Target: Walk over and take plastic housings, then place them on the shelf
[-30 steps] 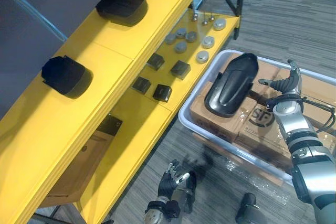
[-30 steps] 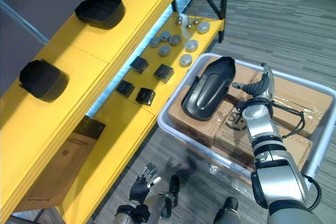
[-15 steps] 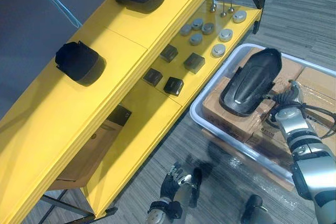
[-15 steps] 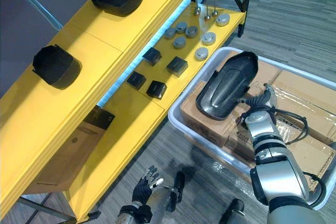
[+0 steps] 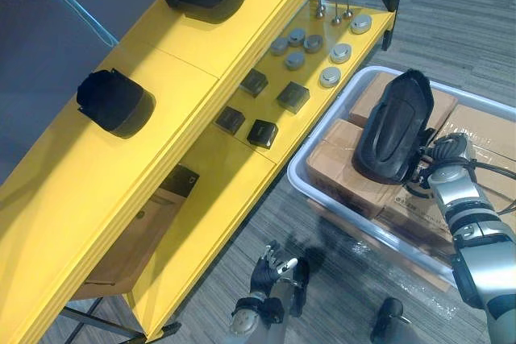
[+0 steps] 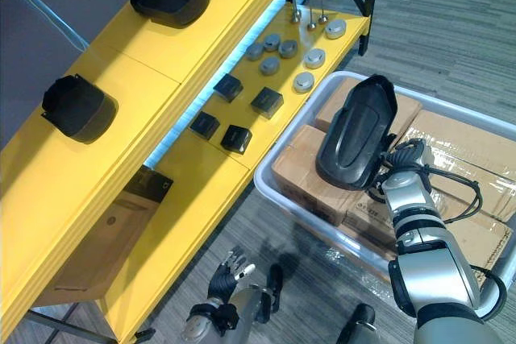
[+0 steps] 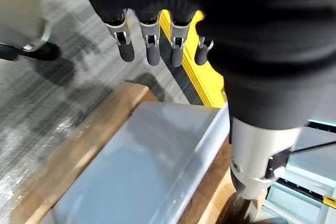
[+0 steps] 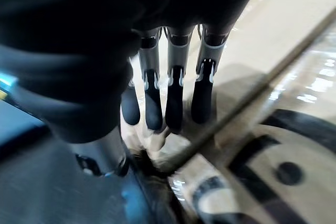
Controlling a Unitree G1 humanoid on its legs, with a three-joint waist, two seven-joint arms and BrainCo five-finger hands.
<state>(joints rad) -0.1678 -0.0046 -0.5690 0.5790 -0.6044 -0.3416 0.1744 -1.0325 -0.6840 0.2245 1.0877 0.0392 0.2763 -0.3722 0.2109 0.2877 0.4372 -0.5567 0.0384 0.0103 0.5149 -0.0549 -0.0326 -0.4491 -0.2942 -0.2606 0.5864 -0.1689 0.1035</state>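
Two black plastic housings sit on the top board of the yellow shelf. The lower board carries four dark square blocks and seven grey discs. The left hand hangs low over the floor, fingers straight and slack, holding nothing. One grey tote of cardboard boxes lies just past those fingertips. A third housing lies on the boxes, its lower edge against the right hand; whether that hand grips it cannot be told. Half a second ago this housing lay nearly flat.
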